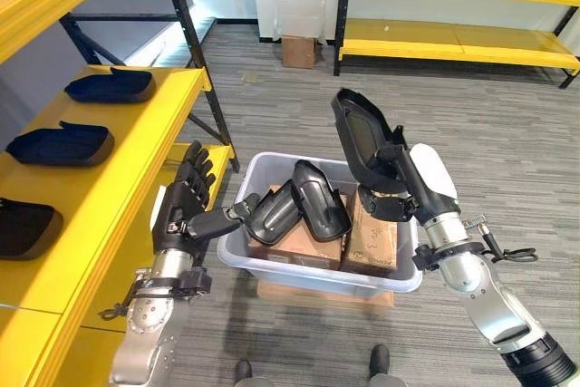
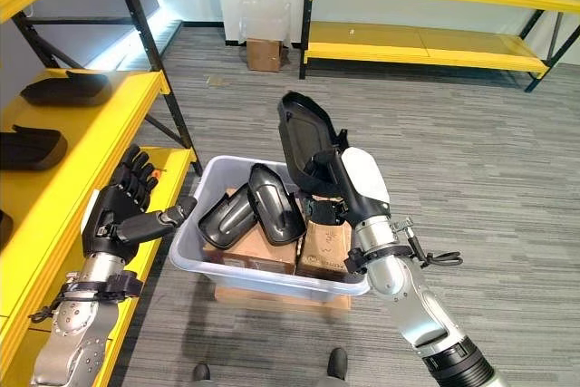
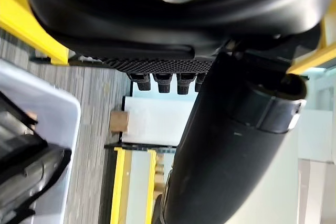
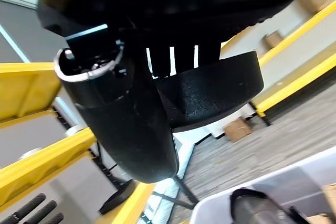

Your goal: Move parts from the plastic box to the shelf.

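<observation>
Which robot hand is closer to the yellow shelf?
Left. The left hand hovers open right beside the shelf edge, while the right hand is across the box, holding up a black part.

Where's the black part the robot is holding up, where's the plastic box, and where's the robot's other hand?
Black part point(image 1: 356, 133), left eye view, on its inner face.
Plastic box point(image 1: 317, 276), left eye view, on its near wall.
Left hand point(image 1: 186, 201), left eye view, on the back of the hand.

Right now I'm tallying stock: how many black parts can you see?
6: one part held up in the right hand, two in the plastic box, three on the yellow shelf. More may be hidden.
</observation>
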